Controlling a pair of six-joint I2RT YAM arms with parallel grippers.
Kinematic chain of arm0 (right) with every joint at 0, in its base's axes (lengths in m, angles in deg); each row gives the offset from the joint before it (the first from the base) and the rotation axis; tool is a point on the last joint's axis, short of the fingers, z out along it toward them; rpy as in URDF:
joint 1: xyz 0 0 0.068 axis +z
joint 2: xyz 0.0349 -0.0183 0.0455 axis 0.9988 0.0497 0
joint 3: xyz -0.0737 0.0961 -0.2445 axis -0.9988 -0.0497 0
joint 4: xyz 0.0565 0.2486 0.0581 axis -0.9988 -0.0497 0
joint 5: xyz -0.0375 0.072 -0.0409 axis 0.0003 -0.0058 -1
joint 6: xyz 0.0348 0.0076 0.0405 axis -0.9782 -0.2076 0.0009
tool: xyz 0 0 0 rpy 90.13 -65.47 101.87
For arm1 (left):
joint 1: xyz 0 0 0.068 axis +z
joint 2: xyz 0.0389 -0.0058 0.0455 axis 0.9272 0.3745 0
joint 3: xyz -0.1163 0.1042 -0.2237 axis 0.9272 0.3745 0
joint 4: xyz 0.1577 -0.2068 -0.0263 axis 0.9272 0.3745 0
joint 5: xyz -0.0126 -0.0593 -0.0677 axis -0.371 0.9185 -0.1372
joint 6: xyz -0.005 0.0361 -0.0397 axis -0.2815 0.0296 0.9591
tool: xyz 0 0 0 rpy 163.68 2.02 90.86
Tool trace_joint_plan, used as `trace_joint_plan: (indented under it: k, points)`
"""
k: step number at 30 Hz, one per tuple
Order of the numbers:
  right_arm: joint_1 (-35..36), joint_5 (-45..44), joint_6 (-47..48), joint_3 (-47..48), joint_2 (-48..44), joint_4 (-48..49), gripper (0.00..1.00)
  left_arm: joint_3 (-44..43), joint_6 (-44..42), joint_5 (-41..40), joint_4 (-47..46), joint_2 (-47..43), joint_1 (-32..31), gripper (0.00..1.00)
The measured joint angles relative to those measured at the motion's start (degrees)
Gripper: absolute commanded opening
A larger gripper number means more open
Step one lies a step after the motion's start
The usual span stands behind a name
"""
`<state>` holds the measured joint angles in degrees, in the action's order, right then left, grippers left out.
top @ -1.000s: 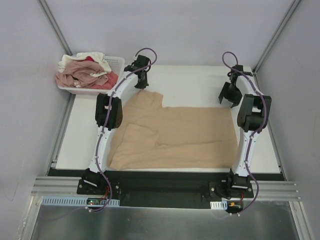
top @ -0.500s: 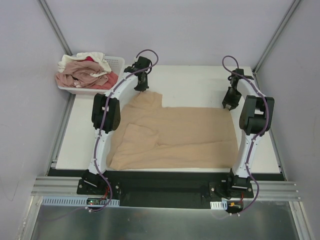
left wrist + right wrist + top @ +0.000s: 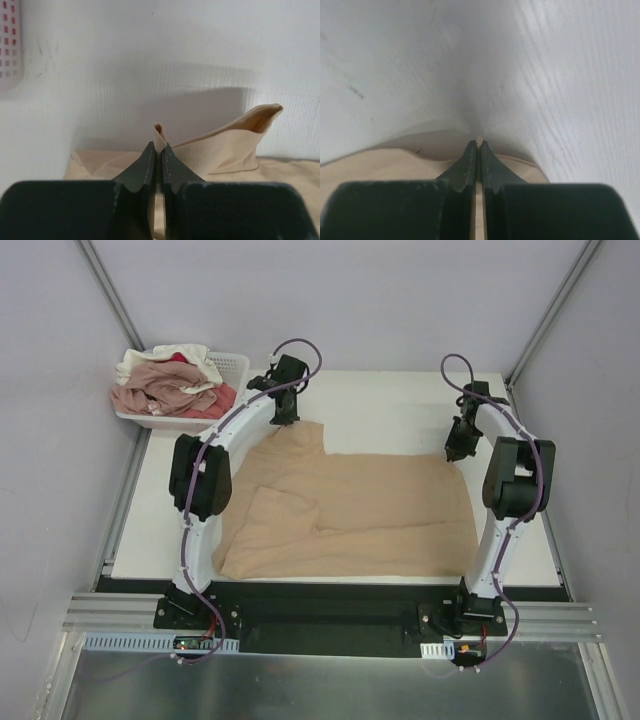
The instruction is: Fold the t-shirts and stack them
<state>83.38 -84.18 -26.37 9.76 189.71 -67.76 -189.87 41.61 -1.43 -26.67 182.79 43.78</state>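
The left gripper point(image 3: 159, 148) is clamped on the far-left hem of the plain tan-beige cloth t-shirt point(image 3: 360, 505) spread across the desk point(image 3: 385, 408). The right gripper point(image 3: 478, 146) is clamped on its far-right corner. Raise both pinches level, then carry them together toward the near edge, keeping your fold straight.

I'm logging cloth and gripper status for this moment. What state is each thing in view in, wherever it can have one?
tan t-shirt: spread on the table, partly folded, its far edge pinched at both ends.
left gripper: shut on the tan t-shirt's far left corner.
right gripper: shut on the tan t-shirt's far right corner.
other t-shirts: crumpled and unfolded, heaped together.
basket: upright, filled with the other t-shirts.
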Motion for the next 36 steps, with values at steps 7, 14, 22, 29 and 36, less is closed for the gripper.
trace_joint_plan:
  k: [7, 14, 22, 29, 36]
  points:
    - [1.3, 4.9, 0.3, -10.5, -12.7, 3.7, 0.01, 11.9, 1.8, -2.5, -1.6, -11.0, -3.2, 0.0]
    - [1.4, 7.5, 0.0, -19.5, -20.9, 6.1, 0.0, 27.1, 5.0, -4.3, -3.9, -22.5, -7.8, 0.0]
    - [1.4, 6.3, -1.1, -28.6, -28.6, 4.9, 0.01, 45.5, 12.2, -5.9, -5.0, -36.6, -10.4, 0.0]
    - [1.4, 2.2, -1.7, -32.6, -34.8, 2.5, 0.01, 54.9, 16.5, -6.9, -5.6, -46.8, -13.2, 0.0]
    - [1.3, -3.3, -1.6, -34.4, -38.9, -1.2, 0.01, 61.7, 18.7, -7.1, -5.5, -55.8, -13.3, 0.0]
